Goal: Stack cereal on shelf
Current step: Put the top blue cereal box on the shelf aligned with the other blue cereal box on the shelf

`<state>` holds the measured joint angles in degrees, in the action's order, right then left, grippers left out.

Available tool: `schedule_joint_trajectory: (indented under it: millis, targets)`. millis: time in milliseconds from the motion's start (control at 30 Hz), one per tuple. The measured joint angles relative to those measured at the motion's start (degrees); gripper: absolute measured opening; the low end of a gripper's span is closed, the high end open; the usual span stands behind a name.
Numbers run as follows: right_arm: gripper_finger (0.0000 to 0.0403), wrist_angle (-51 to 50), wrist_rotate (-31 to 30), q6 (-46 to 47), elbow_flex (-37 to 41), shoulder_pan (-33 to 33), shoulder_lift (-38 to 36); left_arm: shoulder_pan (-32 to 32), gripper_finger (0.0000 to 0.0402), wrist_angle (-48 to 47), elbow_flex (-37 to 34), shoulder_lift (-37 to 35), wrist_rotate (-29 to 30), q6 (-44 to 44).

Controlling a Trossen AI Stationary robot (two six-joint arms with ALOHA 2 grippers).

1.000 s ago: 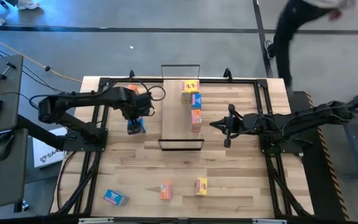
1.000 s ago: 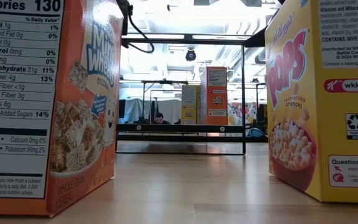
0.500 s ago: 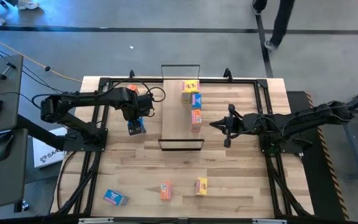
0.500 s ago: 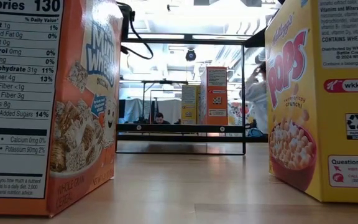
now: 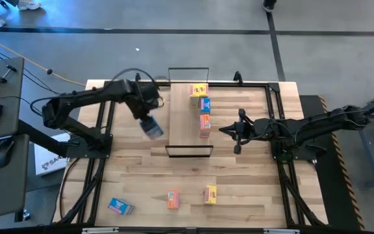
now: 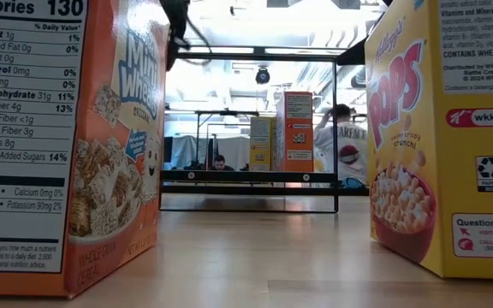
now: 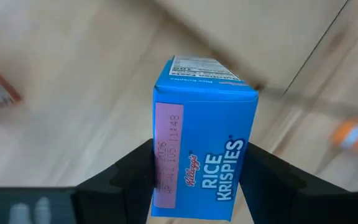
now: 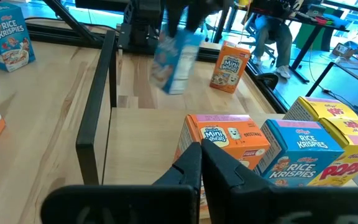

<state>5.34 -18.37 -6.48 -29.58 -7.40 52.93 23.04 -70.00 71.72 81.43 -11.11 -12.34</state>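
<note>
Blue cardboard is what catches the eye: a small Rice Krispies box [image 7: 201,134] hangs in the air, clamped between the two dark fingers of the left gripper [image 5: 149,123], just beside the left long edge of the shelf [image 5: 182,114]. The jaws stand partly open, only as wide as the box, and they press on its two broad faces, so the box is lifted clear of the table [image 5: 252,175]. I think it is carried like this to go over the shelf's open left edge and be set down on the board.

On the shelf there is already a row of three boxes along its right edge: a yellow Pops box [image 8: 345,140], a blue Rice Krispies box [image 8: 303,152] and an orange Mini-Wheats box [image 8: 225,146], each close to its neighbour. The row seems made to leave free wood beside it for more.

The right gripper [image 5: 236,133] waits close to the right of this row, its jaws fully closed and holding nothing.

Other cereal is still on the table: an orange box [image 5: 137,94] behind the left gripper, and a blue box [image 5: 119,206], an orange box [image 5: 173,199] and a yellow box [image 5: 210,194] along the near edge.
</note>
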Motion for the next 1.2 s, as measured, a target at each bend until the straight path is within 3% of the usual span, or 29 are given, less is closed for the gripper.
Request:
schedule_joint_trajectory:
  millis: [167, 367, 700, 867, 1200]
  targets:
    - [0.0, -0.04, 0.06, 0.0, 0.0, 0.0, 0.0, 2.36, 0.0195, 2.88, 6.85, -0.02, -0.38, -12.51]
    - [0.0, -0.11, 0.2, 0.0, 0.0, 0.0, 0.0, 3.01, 0.0195, 11.09, 8.31, 1.51, -0.21, -25.78]
    - [0.0, -0.42, 0.2, 0.0, 0.0, -0.01, 0.0, 2.99, 0.0195, 18.8, 8.31, 9.55, -0.71, -26.6]
    - [0.0, -0.42, 0.2, 0.0, 0.0, 0.0, -0.02, 2.99, 0.0195, 23.63, 8.29, 10.12, -1.62, -27.66]
    - [0.0, -0.68, 0.2, 0.0, -0.01, -0.01, -0.02, 3.17, 0.0195, 23.29, 8.29, 10.12, -1.68, -29.23]
